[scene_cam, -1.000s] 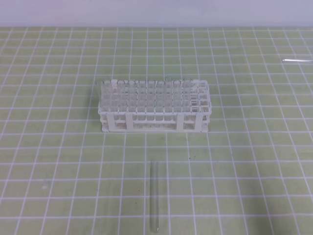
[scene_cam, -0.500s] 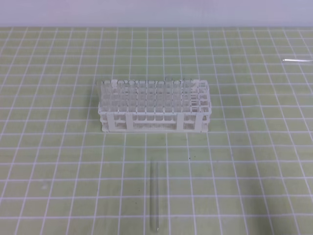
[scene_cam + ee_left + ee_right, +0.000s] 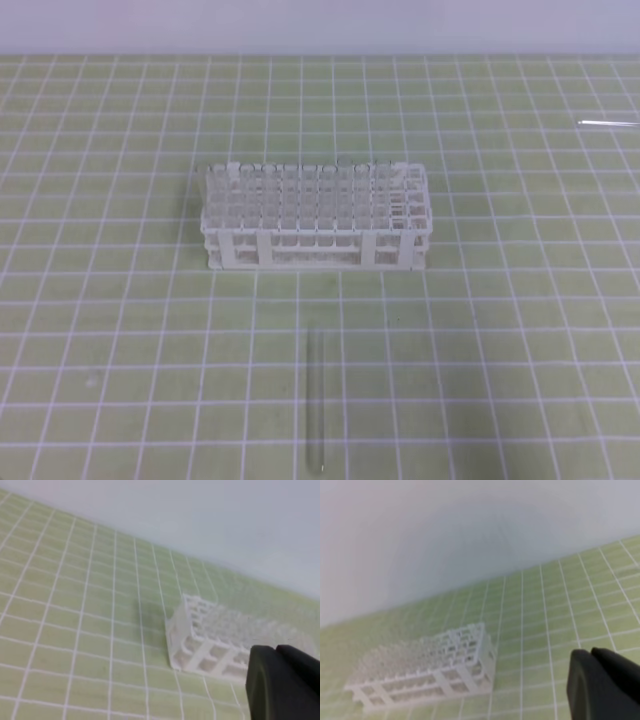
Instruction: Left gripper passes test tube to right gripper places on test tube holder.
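The test tube [image 3: 317, 400], a clear glass tube, lies flat on the green grid mat near the front edge, pointing away from me, with nothing holding it. Behind it stands the test tube holder [image 3: 315, 215], a white lattice rack set crosswise. Neither arm shows in the exterior high view. At the lower right of the left wrist view, my left gripper [image 3: 274, 651] has its black fingers pressed together, shut and empty, with the holder [image 3: 215, 640] ahead of it. My right gripper [image 3: 590, 653] is likewise shut and empty, the holder [image 3: 430, 667] lying to its left.
A thin clear rod [image 3: 607, 123] lies at the far right edge of the mat. The green grid mat [image 3: 120, 300] covers the table up to a pale wall at the back.
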You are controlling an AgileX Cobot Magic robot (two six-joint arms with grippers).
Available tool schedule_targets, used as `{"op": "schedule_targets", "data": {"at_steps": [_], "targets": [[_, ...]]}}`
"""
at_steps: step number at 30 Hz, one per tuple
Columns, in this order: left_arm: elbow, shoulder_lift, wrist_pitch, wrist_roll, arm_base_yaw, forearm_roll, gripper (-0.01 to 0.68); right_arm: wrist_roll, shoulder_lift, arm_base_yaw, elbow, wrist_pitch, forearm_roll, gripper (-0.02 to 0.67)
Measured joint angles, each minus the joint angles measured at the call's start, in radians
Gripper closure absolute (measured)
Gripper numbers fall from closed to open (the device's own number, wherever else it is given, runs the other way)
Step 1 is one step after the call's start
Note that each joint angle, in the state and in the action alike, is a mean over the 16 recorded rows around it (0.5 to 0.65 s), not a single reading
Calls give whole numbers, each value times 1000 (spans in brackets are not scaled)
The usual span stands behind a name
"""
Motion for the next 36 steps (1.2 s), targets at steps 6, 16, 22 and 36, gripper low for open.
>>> {"op": "schedule_targets", "data": {"at_steps": [6,16,22,36], "targets": [[-199,251,139,68,-1,10,674,0,202,0,-237,254,-111,672],[-461,679,323,114,-136,25,674,-55,508,0,-455,526,-106,672],[-586,909,353,-46,-349,164,674,-107,627,0,-475,549,-61,672],[-914,1382,536,-454,-687,477,647,-133,697,0,-478,558,-99,672]]}}
